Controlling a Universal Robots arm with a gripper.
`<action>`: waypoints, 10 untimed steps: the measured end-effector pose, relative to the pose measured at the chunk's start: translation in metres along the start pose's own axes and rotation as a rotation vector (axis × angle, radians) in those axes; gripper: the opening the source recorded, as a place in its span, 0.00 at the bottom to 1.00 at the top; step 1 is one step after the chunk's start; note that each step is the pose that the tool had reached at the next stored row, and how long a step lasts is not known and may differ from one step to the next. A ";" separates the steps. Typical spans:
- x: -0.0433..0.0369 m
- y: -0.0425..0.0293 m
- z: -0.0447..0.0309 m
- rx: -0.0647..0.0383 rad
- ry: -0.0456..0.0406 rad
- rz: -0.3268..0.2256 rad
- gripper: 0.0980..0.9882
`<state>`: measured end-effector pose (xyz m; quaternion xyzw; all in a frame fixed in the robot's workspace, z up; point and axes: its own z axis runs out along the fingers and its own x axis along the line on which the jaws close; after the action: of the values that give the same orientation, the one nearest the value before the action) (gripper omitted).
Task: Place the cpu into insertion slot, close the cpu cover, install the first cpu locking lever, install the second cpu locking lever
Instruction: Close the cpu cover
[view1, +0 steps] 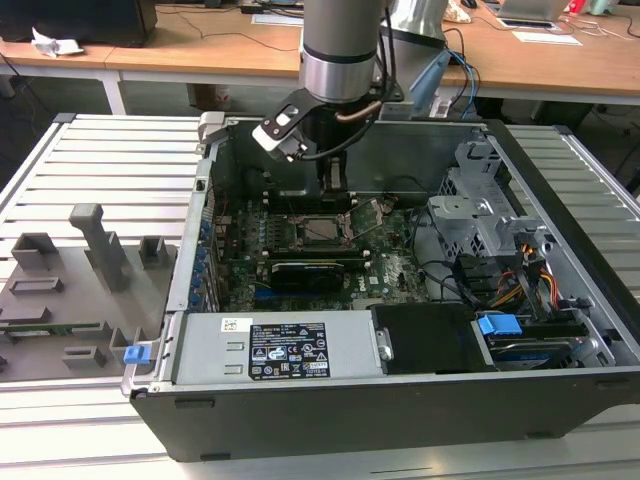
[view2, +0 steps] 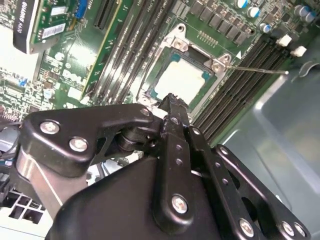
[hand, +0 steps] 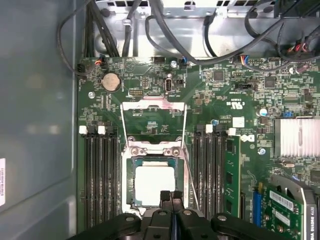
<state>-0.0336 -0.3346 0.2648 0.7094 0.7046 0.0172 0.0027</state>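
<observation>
Cpu (hand: 155, 184): lay flat in the insertion slot (hand: 128, 180), near the middle of the motherboard (hand: 240, 100).
Handling: probably light, rigid and delicate underneath; best pinched by opposite edges.
Cpu cover (hand: 153, 104): stood open, clear of the chip.
Pincer (hand: 170, 196): clenched on nothing, at the slot's rim.

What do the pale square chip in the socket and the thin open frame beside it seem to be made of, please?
Pale square chip: probably metal top, matte silvery-grey, evenly lit. Thin open frame: likely stamped sheet metal, bare silver, catching glints.
</observation>
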 end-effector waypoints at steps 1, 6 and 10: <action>0.0000 0.0017 0.0000 0.000 -0.0002 0.000 0.01; 0.0000 0.0142 0.0006 0.001 0.0008 -0.027 0.01; 0.0002 0.0254 0.0014 0.002 0.0008 -0.035 0.01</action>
<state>-0.0082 -0.3345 0.2641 0.6971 0.7168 0.0168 0.0021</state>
